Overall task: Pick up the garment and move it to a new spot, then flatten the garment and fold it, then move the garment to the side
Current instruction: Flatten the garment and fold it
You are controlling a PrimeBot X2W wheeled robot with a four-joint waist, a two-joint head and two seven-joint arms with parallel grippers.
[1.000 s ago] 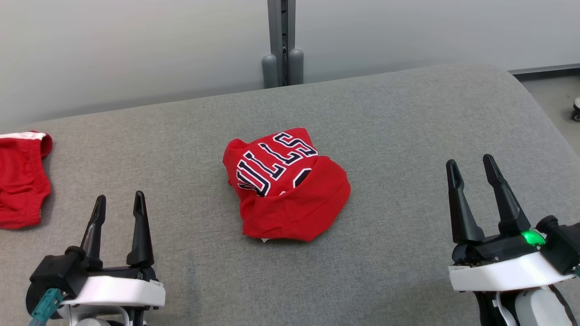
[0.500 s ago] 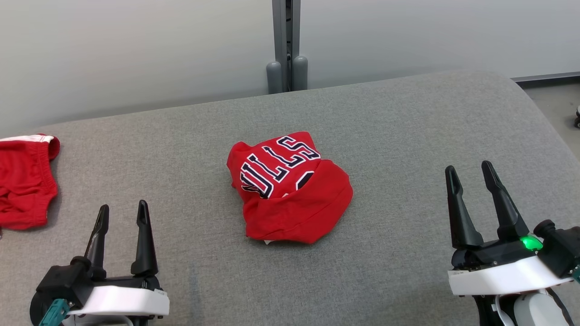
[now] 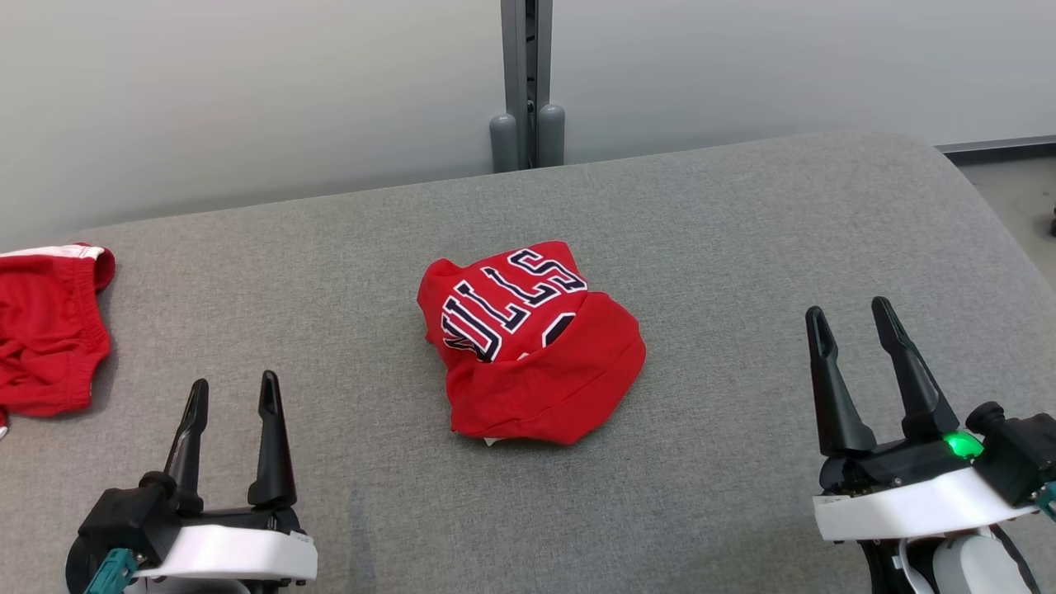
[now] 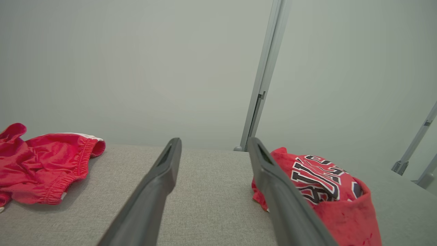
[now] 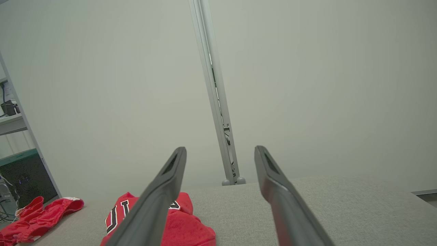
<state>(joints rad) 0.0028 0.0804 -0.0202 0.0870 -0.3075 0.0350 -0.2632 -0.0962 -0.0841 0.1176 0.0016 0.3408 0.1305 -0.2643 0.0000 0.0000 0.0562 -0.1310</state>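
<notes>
Crumpled red jersey (image 3: 532, 342) mid tabletop (image 3: 742, 247). Left claw (image 3: 233, 386) near left, right claw (image 3: 847, 309) near right; both released, empty, well apart from it.

The left end effector (image 3: 234, 381) and right end effector (image 3: 847, 307) are twins: two long, tapering black fingers (image 3: 833, 396) on a black base over a glossy white wrist shell (image 3: 899, 503). The right one has a green light (image 3: 957, 446) glowing on its base, plus a chunky black knob (image 3: 1019, 458). The left one's got a teal connector (image 3: 111, 569) by its black side block.
</notes>
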